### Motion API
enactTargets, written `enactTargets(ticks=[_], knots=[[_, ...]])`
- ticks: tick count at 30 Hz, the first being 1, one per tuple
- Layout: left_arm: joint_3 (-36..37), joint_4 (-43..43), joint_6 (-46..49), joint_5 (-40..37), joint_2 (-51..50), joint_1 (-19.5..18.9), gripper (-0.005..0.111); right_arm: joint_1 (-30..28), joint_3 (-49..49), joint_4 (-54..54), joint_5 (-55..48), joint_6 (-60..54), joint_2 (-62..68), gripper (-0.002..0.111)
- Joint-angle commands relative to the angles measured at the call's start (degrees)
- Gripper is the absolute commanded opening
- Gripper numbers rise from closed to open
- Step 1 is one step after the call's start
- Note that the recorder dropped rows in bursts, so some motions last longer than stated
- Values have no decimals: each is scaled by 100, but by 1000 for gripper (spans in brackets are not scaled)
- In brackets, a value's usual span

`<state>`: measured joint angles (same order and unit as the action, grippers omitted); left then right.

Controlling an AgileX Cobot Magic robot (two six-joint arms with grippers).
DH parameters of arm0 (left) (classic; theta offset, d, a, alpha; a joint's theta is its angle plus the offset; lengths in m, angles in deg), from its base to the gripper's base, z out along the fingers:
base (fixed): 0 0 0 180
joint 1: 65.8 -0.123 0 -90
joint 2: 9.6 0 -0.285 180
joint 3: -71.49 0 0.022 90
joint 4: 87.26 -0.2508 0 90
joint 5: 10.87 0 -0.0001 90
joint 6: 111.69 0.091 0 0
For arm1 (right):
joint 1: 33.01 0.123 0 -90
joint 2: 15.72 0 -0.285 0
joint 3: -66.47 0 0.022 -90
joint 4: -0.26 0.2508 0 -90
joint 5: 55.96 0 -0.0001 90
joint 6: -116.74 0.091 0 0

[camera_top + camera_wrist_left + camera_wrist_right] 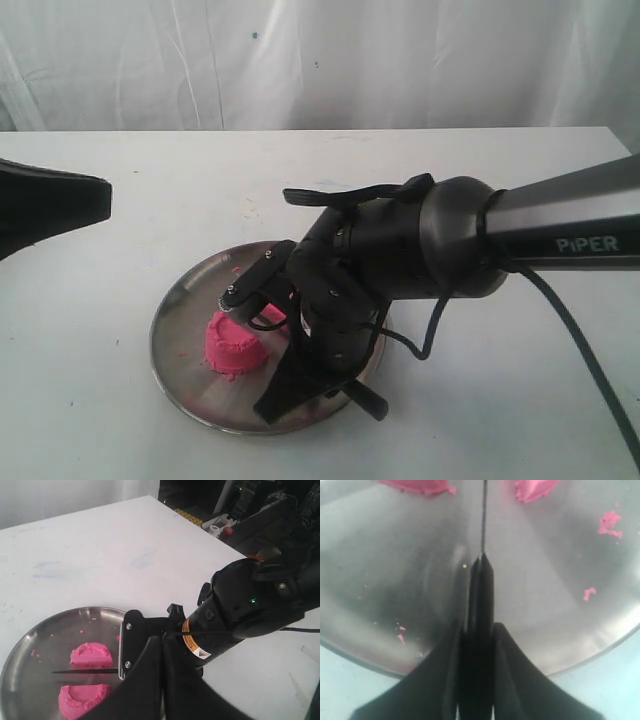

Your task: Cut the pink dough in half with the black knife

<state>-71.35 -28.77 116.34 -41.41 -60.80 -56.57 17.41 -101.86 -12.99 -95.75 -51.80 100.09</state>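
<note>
Clamping the black knife (85,671) by its handle, the right gripper (479,645) hangs low over the near side of a round steel plate (185,300) on the white table (453,152). Its blade lies in the gap between the two halves of the pink dough (91,654), with pink crumbs (610,522) scattered around. Farther left, the left gripper (60,200) hovers; its fingers are nearly closed.

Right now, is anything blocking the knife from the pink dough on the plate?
Nothing visible does. The right tool holds the black knife, whose blade already lies in the gap between the two pink dough halves on the metal plate. Only tiny crumbs lie nearby.
</note>
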Motion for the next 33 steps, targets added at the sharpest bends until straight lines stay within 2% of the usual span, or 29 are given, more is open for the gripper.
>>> enactTargets(ticks=[1,4,9,17,21,28,33], knots=[[34,56,-131,-199,413,8,0,-13,-6,184,69,-138,-59,0],[51,-175,-314,-356,622,8,0,-13,-6,302,66,-160,-59,0],[385,-519,-573,-329,879,8,0,-13,-6,932,-20,-845,-59,0],[670,-545,-653,-222,963,8,0,-13,-6,1437,-213,-1311,-59,0],[670,-545,-740,-222,975,8,0,-13,-6,1437,-183,-1275,-59,0],[670,-535,-752,-315,974,8,0,-23,-6,1133,450,-976,-59,0],[670,-499,-752,-428,974,8,0,-240,-51,1092,611,-976,-48,0]])
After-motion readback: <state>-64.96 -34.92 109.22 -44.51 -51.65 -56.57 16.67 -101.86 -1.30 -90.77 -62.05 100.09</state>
